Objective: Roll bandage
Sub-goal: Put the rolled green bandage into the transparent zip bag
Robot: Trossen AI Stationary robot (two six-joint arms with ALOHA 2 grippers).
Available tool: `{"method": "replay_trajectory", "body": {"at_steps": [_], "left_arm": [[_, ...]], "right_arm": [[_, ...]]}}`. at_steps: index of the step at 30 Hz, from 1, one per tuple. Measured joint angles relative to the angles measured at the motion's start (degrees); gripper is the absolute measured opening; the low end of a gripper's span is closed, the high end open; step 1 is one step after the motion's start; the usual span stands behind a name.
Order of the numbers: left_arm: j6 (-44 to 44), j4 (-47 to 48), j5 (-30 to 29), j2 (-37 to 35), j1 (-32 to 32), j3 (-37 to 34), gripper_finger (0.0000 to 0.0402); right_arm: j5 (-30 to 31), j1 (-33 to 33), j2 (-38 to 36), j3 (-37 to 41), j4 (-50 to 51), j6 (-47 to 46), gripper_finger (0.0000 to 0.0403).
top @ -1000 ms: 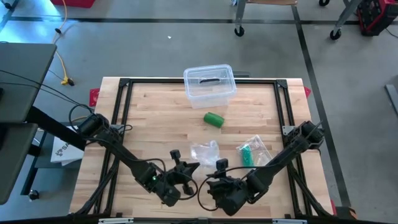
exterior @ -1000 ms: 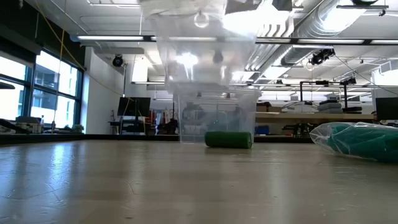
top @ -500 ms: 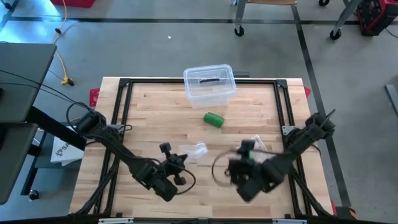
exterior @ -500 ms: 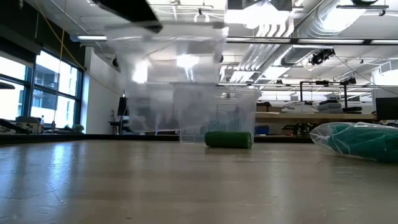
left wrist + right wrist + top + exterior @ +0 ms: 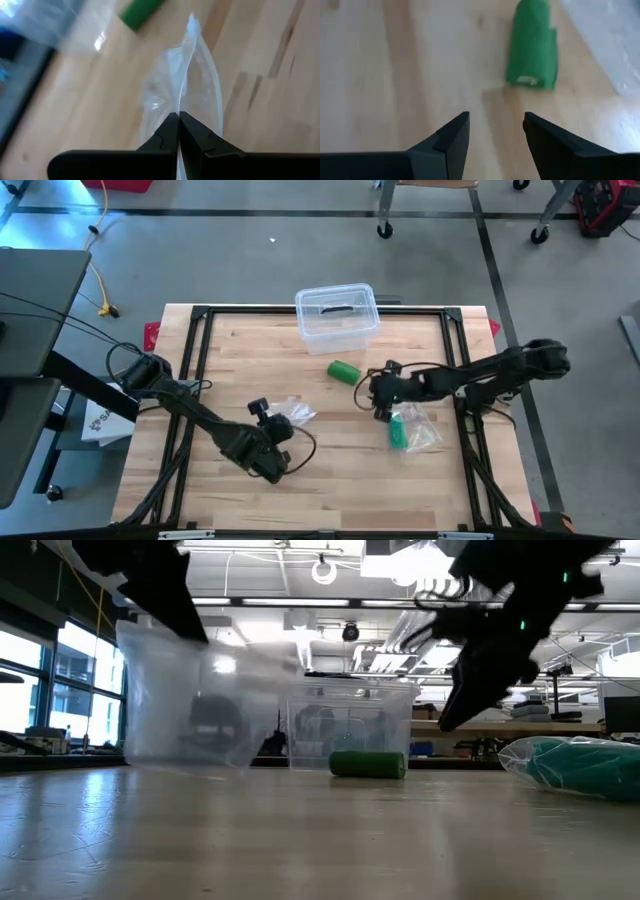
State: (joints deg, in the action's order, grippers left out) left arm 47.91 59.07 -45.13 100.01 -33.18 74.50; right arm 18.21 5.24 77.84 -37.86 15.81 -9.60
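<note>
Clearly pinched on the edge of an empty clear plastic bag point(image 5: 182, 95): left gripper point(image 5: 179, 131), fingers pressed together with the film between them, bag hanging off the wooden table point(image 5: 240, 360) in the low view, near-left of centre. Right gripper point(image 5: 495, 131) out over the table's middle right, fingers spread apart with nothing between them, aimed at the green bandage roll point(image 5: 532, 45) lying on the wood just ahead. Bandage roll at the table's centre, just near of the clear lidless container point(image 5: 337, 316) at the far edge, apart from it. Just near-right of the right gripper, a second clear bag with green bandage material inside point(image 5: 410, 425), flat on the wood. Seen from the low view: roll lying on its side in front of the container, filled bag at far right.
</note>
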Motion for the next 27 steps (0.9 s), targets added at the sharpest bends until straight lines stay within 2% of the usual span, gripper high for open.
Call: {"method": "replay_trajectory", "body": {"at_steps": [3, 7, 12, 15, 20, 23, 27], "left_arm": [[-1.23, -0.2, 4.0, 0.0, 2.38, 0.0, 0.0], [-5.32, -0.24, 3.94, 0.0, 6.35, 0.0, 0.0], [-8.97, -0.29, 2.99, 0.0, 11.11, -0.04, 0.0], [-9.61, -0.82, 2.15, 0.0, 12.83, -0.4, 0.0], [-8.97, -1.67, 2.25, 0.0, 14.28, -1.77, 0.0], [-7.14, -2.74, 2.6, 0.02, 14.09, -2.82, 0.0], [-6.15, -3.98, 2.65, 0.09, 13.61, -4.49, 0.0]], "right_arm": [[-4.05, -4.49, -1.13, 7.55, -14.8, 2.69, 0.0184], [-7.62, -8.84, -1.0, 14.19, -26.89, 5.53, 0.0208], [-7.84, -13.42, 0.67, 18.81, -44.19, 6.94, 0.0257], [-11.48, -16.39, 5.34, 19.16, -54.81, 10.16, 0.0275], [-13.28, -19.53, 16.93, 15.58, -61.43, 10.95, 0.028], [-14.67, -20.05, 23.37, 12.67, -61.77, 10.96, 0.0279], [-17.38, -18.96, 29.08, 10.15, -62.0, 10.64, 0.0255]]}}
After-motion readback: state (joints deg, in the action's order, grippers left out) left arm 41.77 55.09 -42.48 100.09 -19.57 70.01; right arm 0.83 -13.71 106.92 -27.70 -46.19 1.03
